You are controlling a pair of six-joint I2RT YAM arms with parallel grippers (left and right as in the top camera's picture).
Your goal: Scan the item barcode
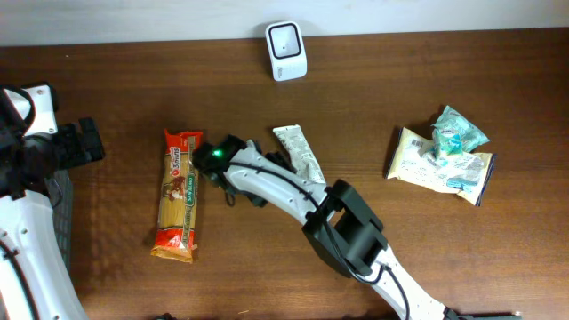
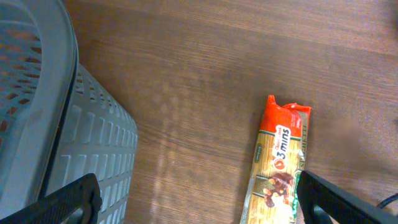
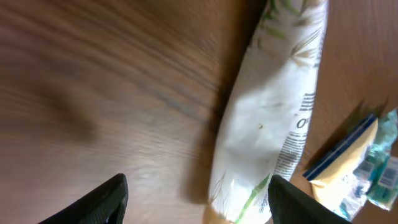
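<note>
Left gripper (image 2: pixel 198 186) and right gripper (image 3: pixel 198 183) are both hanging open; grabbing that crinkly white plastic pouch (image 3: pixel 267 124) off-centre is probably risking crumpling it.

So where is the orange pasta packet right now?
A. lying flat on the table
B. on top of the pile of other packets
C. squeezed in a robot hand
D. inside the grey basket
A: the pasta packet lies flat on the bare wooden table, apart from the basket, with nothing holding it.
</note>
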